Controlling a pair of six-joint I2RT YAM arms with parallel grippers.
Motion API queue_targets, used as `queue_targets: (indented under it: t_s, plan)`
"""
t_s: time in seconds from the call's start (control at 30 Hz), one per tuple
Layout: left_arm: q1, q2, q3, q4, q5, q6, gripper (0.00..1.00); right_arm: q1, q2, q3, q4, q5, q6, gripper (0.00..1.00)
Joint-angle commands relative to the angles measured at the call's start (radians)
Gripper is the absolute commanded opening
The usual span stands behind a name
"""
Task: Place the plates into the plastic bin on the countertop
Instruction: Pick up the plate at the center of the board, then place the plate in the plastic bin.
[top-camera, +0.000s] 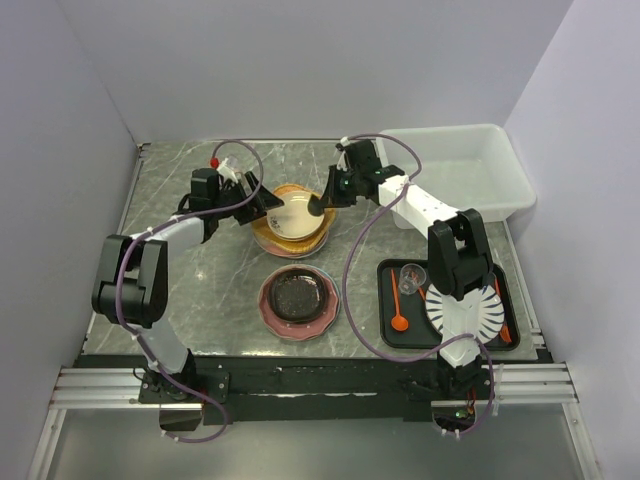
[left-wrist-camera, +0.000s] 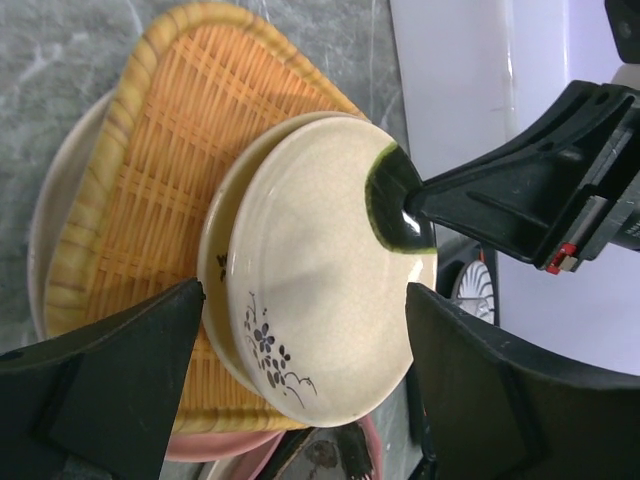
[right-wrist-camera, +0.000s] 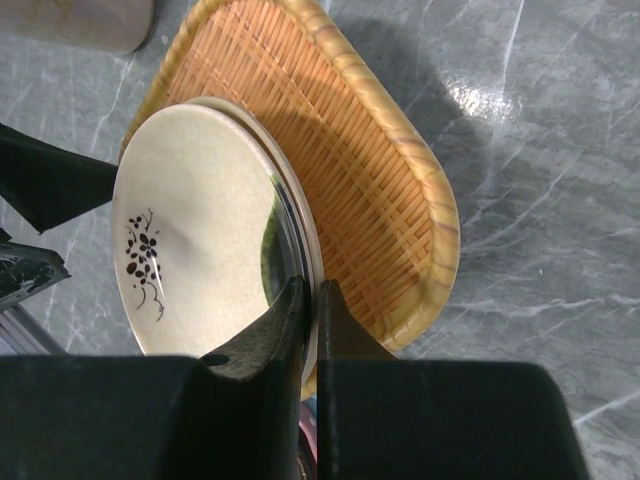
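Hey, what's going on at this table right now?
The right end effector is pinched shut on the rim of the small cream plate, holding it tilted over the orange plate. The left end effector stands open on either side of it. The plastic bin sits far right.

The left arm (top-camera: 150, 262) bends sharply at the elbow, and its forearm reaches rightward to the middle. The left gripper (left-wrist-camera: 305, 295) has its jaws spread wide, one finger on each side of the small cream plate (left-wrist-camera: 320, 290). The right arm (top-camera: 440, 215) stretches forward and leftward from a raised elbow. The right gripper (right-wrist-camera: 310, 292) is pinched tight on that plate's rim, holding it tilted up on edge.
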Motion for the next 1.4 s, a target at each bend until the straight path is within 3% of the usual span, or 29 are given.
queue_targets:
  t_s: [0.0,0.3,0.5,0.67,0.8,0.9,0.93,0.97,1.03,1.07,1.17,1.27,1.37]
  plan:
    - [-0.006,-0.003,-0.012,0.098,0.060,-0.027,0.86,-0.006,-0.083,0.000,0.070,-0.043,0.022,0.00]
    - [-0.042,0.000,-0.009,0.113,0.093,-0.031,0.81,-0.009,-0.080,-0.009,0.088,-0.059,0.035,0.00]
    - [-0.066,0.049,0.000,0.130,0.124,-0.035,0.71,-0.011,-0.084,-0.023,0.114,-0.076,0.050,0.00]
    - [-0.066,0.083,0.008,0.141,0.162,-0.046,0.47,-0.017,-0.104,-0.061,0.162,-0.109,0.065,0.00]
    - [-0.068,0.086,0.016,0.139,0.169,-0.047,0.08,-0.020,-0.100,-0.059,0.165,-0.128,0.064,0.00]
    - [-0.068,0.072,0.020,0.127,0.153,-0.040,0.01,-0.023,-0.101,-0.068,0.166,-0.126,0.061,0.04]
    - [-0.066,0.066,0.020,0.118,0.149,-0.038,0.01,-0.023,-0.104,-0.075,0.173,-0.123,0.062,0.07]
    - [-0.066,0.060,0.023,0.110,0.140,-0.035,0.01,-0.023,-0.110,-0.087,0.176,-0.123,0.065,0.19]
    - [-0.066,0.043,0.026,0.081,0.113,-0.021,0.01,-0.028,-0.122,-0.099,0.188,-0.122,0.067,0.30]
    - [-0.068,0.038,0.028,0.075,0.106,-0.017,0.01,-0.031,-0.126,-0.105,0.191,-0.117,0.068,0.43]
    - [-0.066,0.027,0.031,0.067,0.097,-0.014,0.01,-0.035,-0.138,-0.111,0.200,-0.116,0.070,0.62]
    - [-0.066,0.021,0.031,0.067,0.095,-0.014,0.01,-0.040,-0.149,-0.121,0.208,-0.108,0.075,0.76]
    - [-0.066,0.015,0.028,0.067,0.084,-0.012,0.01,-0.048,-0.159,-0.133,0.217,-0.097,0.078,0.81]
